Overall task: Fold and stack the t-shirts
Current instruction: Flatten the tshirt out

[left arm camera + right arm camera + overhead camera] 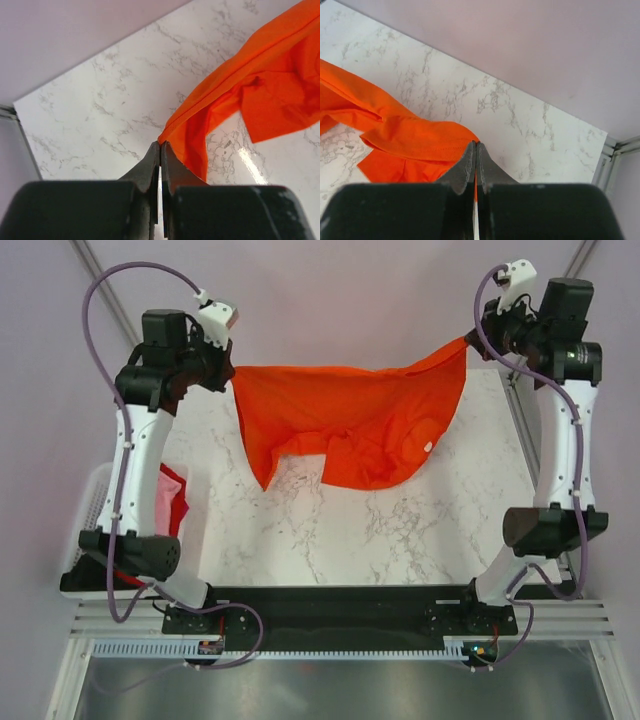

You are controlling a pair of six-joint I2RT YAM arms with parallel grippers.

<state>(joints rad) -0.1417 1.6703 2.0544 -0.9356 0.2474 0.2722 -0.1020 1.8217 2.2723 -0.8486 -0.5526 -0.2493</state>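
T-shirt (350,425) corners inside left fingers (147,167), right fingers (465,167).

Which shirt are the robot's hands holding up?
The orange t-shirt, stretched between the left gripper and right gripper. The red shirt and pink shirt lie in the basket.

A bright orange t-shirt (350,425), plain but for a small white label (428,447), lies against a white tabletop (330,540) veined in grey like marble. Left of the t-shirt, red cloth (174,480) and pink cloth (166,510) show in a white lattice basket (95,502). Flanking the t-shirt, the left arm (135,455) and right arm (562,440) are white with black joints and purple cables (100,300). The left gripper (160,146) and right gripper (475,145) are black. Behind the t-shirt, the wall (330,290) is pale lilac.
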